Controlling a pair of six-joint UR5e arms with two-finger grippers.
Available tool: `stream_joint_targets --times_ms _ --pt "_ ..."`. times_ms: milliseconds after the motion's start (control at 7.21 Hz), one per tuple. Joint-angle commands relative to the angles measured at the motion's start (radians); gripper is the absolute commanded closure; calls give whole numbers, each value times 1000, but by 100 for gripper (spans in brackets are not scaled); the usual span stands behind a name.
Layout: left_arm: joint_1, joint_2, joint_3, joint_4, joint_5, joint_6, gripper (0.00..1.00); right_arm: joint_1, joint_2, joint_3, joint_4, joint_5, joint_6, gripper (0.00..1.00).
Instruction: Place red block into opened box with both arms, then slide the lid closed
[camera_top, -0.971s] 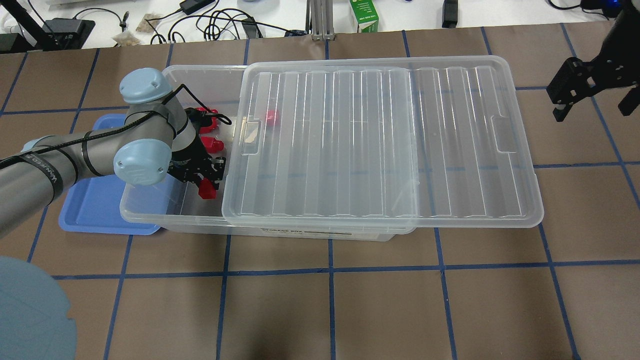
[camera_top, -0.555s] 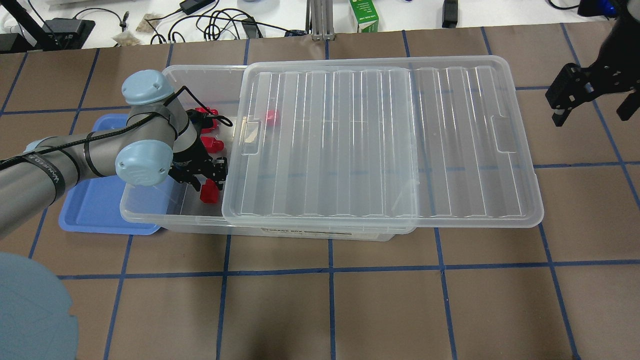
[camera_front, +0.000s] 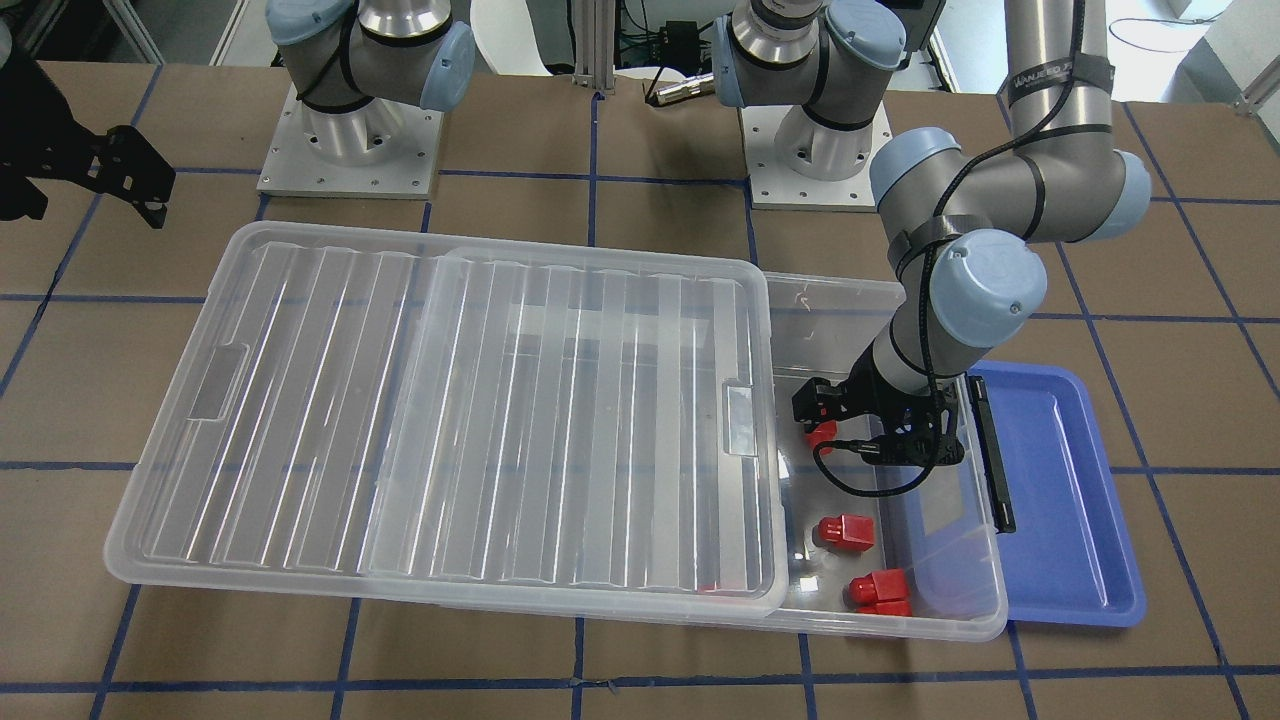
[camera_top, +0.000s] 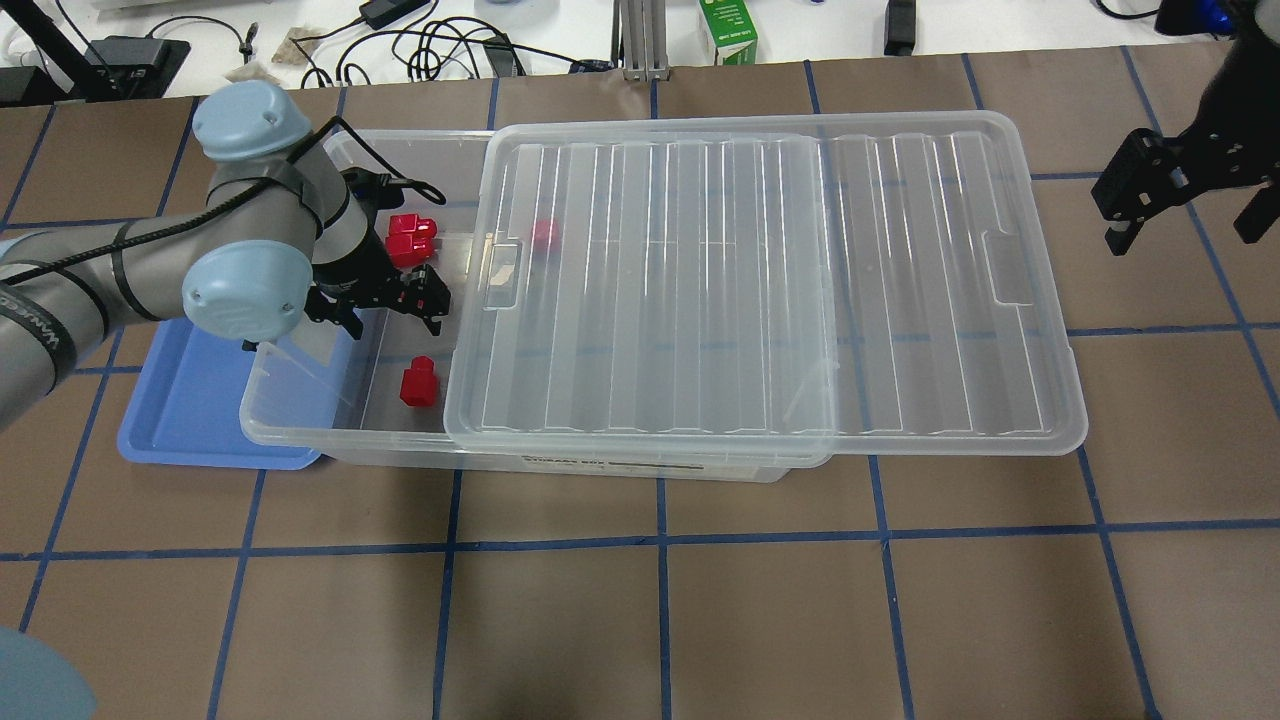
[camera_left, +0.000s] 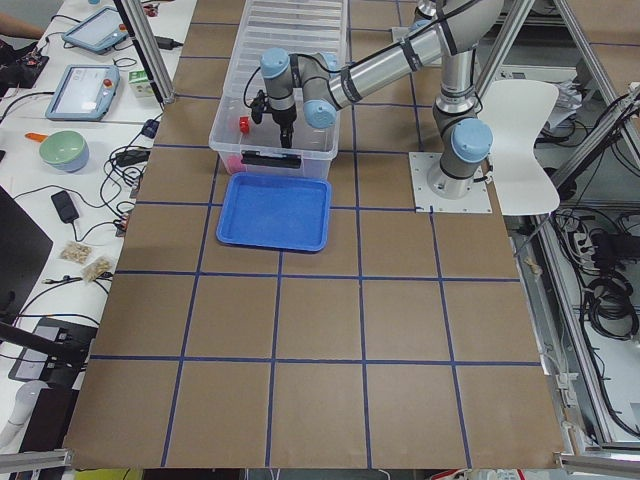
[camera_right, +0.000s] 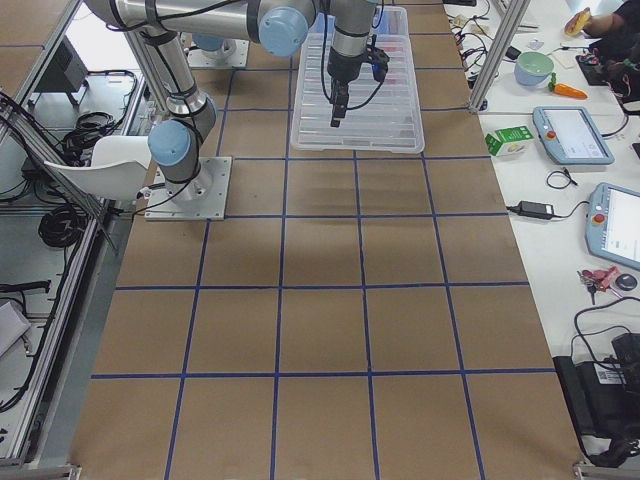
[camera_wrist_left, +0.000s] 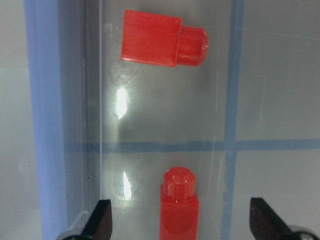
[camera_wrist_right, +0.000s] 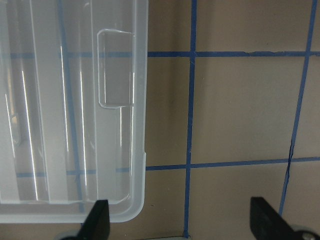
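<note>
The clear box (camera_top: 300, 432) lies across the table. Its ridged lid (camera_top: 760, 290) is slid to the right, so the left end is uncovered. One red block (camera_top: 418, 384) lies on the floor of that open end, near the front wall. Others (camera_top: 410, 235) lie further back, and one (camera_top: 545, 232) shows through the lid. My left gripper (camera_top: 385, 300) hovers open over the open end. In the left wrist view a red block (camera_wrist_left: 179, 205) lies below and between the spread fingers. My right gripper (camera_top: 1185, 225) is open, apart from the lid's right end (camera_wrist_right: 75, 125).
A blue tray (camera_top: 190, 410) sits against the box's left end, partly under my left arm. The black latch bar (camera_front: 990, 450) runs along that end of the box. The lid overhangs the box's right end. Cables and a green carton (camera_top: 728, 30) lie beyond the far table edge.
My left gripper has lifted off the red block by the front wall and drawn back toward the far left. The block stays on the box floor. The right gripper shifted slightly.
</note>
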Motion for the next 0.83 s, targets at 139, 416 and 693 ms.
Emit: stream_joint_targets --times_ms 139,416,693 --pt "-17 130 235 -342 8 -14 0 -6 19 2 -20 10 5 0" --pt "-52 202 305 -409 46 -33 0 -29 73 46 -76 4 11 0" --pt "-86 262 285 -402 33 -40 0 -67 117 99 -122 4 1 0"
